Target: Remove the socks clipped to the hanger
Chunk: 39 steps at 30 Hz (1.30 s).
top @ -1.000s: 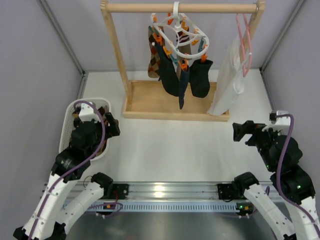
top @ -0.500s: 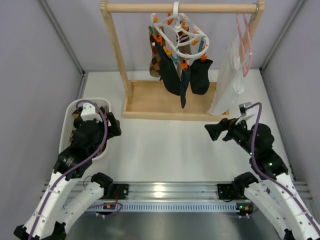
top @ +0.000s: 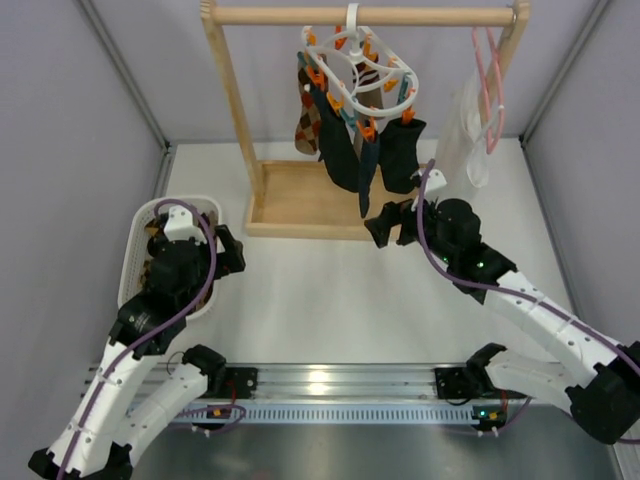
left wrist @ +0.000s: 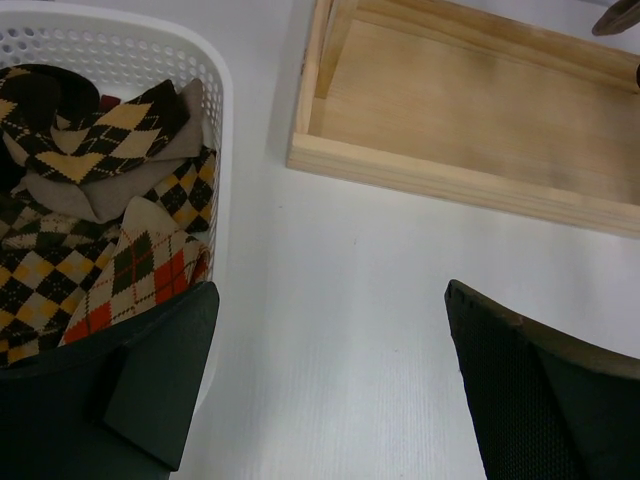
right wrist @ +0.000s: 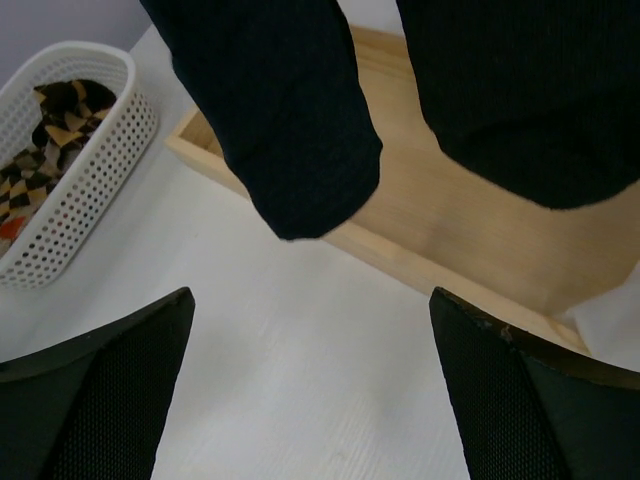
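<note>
Top view, hanger: the hanger [top: 358,62] hooks on the wooden rail [top: 300,15] at top centre. Its orange and teal clothespins [top: 368,128] grip the socks [top: 345,150], which dangle over the wooden tray [top: 295,200].
Top view, right gripper: the right gripper [top: 390,226] sits at centre, just below the dark sock toes, fingers spread wide and holding nothing.
Top view, left gripper: the left gripper [top: 225,252] hovers at middle left beside the white basket [top: 135,222], fully spread and empty.
Left wrist view: argyle socks [left wrist: 100,210] fill the basket at upper left. Both fingers sit at the bottom corners, framing the bare table [left wrist: 330,280].
Right wrist view: 2 navy sock toes hang across the top, above the gaping fingers. Neither toe is between them.
Risk: a sideways pull on a sock could swing the hanger or lift its hook off the rail. A shallow pinch on a toe could slip. The white garment [top: 465,140] at upper right hangs close enough to snag.
</note>
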Available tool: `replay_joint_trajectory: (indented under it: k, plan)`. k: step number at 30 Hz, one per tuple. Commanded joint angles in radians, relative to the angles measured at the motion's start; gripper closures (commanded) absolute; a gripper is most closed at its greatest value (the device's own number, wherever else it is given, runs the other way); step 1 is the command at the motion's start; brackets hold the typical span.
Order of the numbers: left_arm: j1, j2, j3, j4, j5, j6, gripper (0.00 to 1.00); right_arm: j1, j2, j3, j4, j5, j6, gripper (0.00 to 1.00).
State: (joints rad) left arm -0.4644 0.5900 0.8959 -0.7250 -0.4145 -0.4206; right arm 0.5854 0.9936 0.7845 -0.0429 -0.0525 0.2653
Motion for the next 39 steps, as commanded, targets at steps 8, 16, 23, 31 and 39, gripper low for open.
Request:
replay_joint_trajectory:
  k: [8,16,23,31,39]
  plan:
    - [0.006,0.013,-0.005,0.047,0.036,0.005,0.02,0.099,0.212,0.166,0.207,0.197,-0.029,0.07]
    - [0.004,0.011,-0.005,0.052,0.074,0.009,0.02,0.114,0.335,0.231,0.241,0.249,-0.041,0.40]
    - [0.003,0.008,-0.006,0.052,0.083,0.011,0.02,0.126,0.359,0.222,0.299,0.318,-0.047,0.78]
    - [0.004,0.022,0.014,0.045,0.072,0.006,0.02,0.162,0.288,0.159,0.324,0.338,-0.046,1.00]
    - [0.004,0.144,0.198,0.050,0.233,-0.121,0.02,0.182,0.165,0.105,0.281,0.321,-0.023,1.00]
